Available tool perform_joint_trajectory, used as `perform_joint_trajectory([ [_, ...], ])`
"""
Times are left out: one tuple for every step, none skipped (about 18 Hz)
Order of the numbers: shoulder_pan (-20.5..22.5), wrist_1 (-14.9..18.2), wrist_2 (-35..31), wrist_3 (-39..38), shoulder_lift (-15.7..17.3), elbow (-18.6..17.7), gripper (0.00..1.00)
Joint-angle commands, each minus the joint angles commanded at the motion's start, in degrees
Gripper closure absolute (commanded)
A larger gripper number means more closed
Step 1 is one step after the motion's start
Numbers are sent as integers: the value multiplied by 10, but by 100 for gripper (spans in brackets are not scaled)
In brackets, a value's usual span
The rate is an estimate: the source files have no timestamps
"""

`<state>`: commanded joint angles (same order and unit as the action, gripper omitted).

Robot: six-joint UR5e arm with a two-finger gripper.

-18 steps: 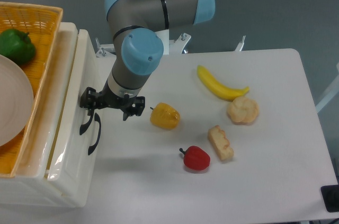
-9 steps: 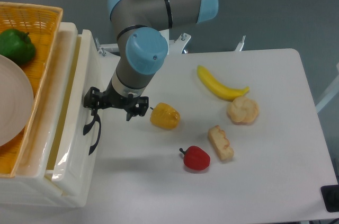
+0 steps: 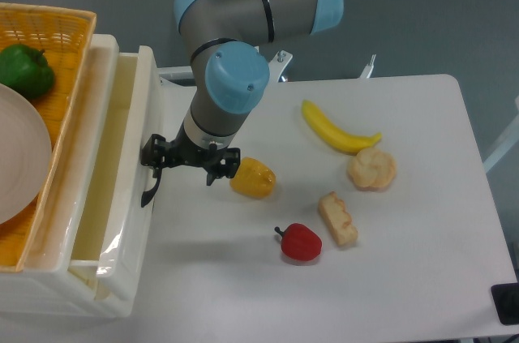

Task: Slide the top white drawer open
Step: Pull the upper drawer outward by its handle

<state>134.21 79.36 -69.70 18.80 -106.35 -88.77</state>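
Against the picture a second before, the top white drawer (image 3: 122, 197) was seen drawn further out from under the orange wicker basket (image 3: 49, 43), its hollow interior exposed, and the gripper (image 3: 190, 166) had been carried with it toward the yellow pepper (image 3: 252, 178). The black curved handle (image 3: 151, 185) was hooked at the gripper's left end so the pull ran straight outward. Whether the fingers were clamped on it or merely hooked behind it could not be told.

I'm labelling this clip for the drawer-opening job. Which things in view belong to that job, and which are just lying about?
In the job: top white drawer, its black handle, the gripper at that handle.

Lying about: banana, yellow pepper, red pepper, two bread pieces, wicker basket, green pepper, plate.
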Motion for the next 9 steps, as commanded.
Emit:
perform_joint_trajectory([
  [2, 2, -1, 8, 0, 0, 0],
  [3, 1, -1, 10, 0, 0, 0],
  [5, 1, -1, 10, 0, 0, 0],
  [8, 1, -1, 10, 0, 0, 0],
  [10, 1, -1, 11, 0, 0, 0],
  [11, 1, 0, 11, 0, 1, 0],
  [14, 0, 0, 11, 0, 1, 0],
  [15, 1, 0, 12, 0, 1, 0],
  [17, 1, 0, 16, 0, 1, 0],
])
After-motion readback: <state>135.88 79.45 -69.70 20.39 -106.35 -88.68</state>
